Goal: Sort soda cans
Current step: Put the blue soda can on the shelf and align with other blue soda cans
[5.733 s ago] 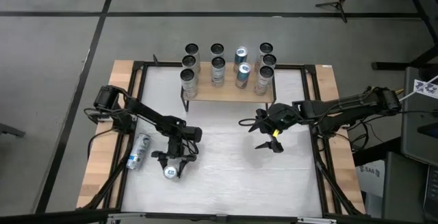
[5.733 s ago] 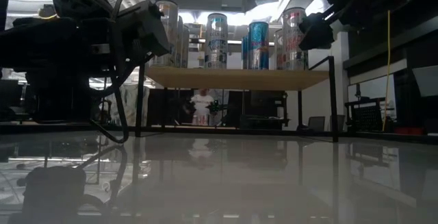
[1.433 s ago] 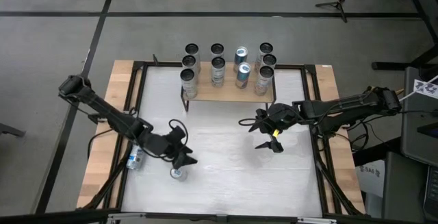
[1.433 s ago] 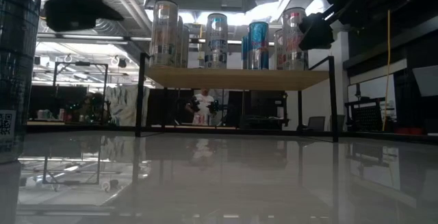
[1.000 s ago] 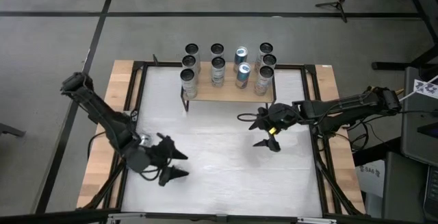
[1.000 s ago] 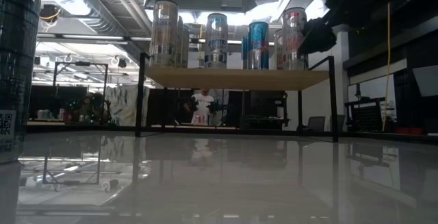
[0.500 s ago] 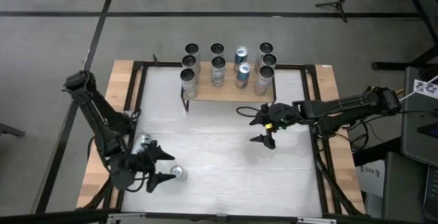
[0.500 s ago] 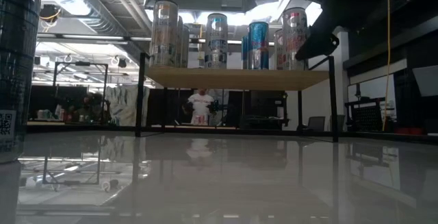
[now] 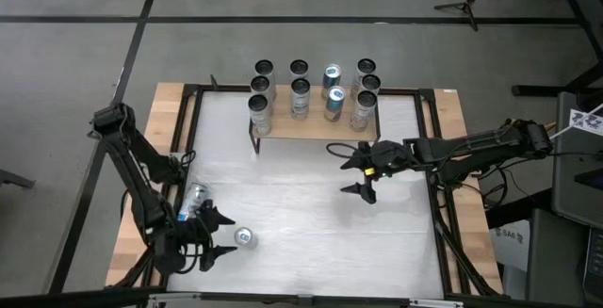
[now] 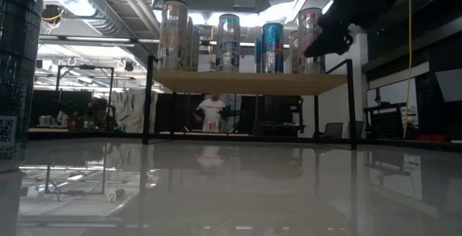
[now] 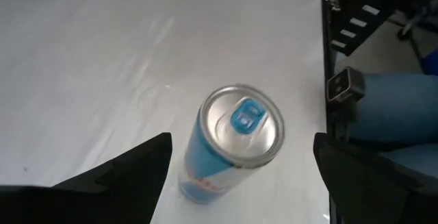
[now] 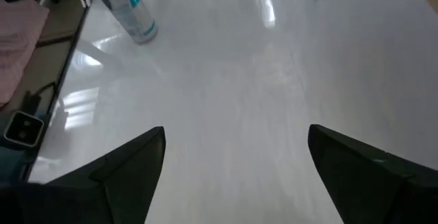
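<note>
Left claw [image 9: 209,239] hangs spread and empty at the tabletop's [image 9: 311,204] near-left corner, flanking an upright can [image 9: 244,237], right claw [image 9: 356,169] likewise splayed below the shelf [image 9: 311,127]: next, probably close on that can.

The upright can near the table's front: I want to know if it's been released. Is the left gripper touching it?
Apart. The left wrist view shows the upright can standing between the open left gripper's fingers, with bare table visible on both sides.

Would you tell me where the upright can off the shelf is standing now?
In the high view, the upright can stands on the white table near its front left, just beside the open left gripper.
</note>
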{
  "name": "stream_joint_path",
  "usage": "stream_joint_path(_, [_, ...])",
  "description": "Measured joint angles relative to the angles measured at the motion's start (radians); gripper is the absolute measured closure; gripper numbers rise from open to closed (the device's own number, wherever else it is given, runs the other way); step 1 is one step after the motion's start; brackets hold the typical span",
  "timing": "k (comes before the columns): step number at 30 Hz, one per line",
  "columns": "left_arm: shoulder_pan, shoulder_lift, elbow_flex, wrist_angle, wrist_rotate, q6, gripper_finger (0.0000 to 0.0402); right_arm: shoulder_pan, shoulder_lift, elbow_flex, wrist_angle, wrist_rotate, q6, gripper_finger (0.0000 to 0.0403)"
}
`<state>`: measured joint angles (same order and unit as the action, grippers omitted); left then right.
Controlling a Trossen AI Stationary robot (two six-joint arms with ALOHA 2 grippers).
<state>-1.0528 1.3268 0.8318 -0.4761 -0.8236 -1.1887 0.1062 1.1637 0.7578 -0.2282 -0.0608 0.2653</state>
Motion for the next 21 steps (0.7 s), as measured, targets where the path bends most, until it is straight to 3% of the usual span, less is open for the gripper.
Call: stream_joint_path(21, [0.029, 0.238, 0.000, 0.056, 0.022, -0.035, 0.0052, 0.000, 0.000, 0.000, 0.022, -0.001, 0.000, 0.0047])
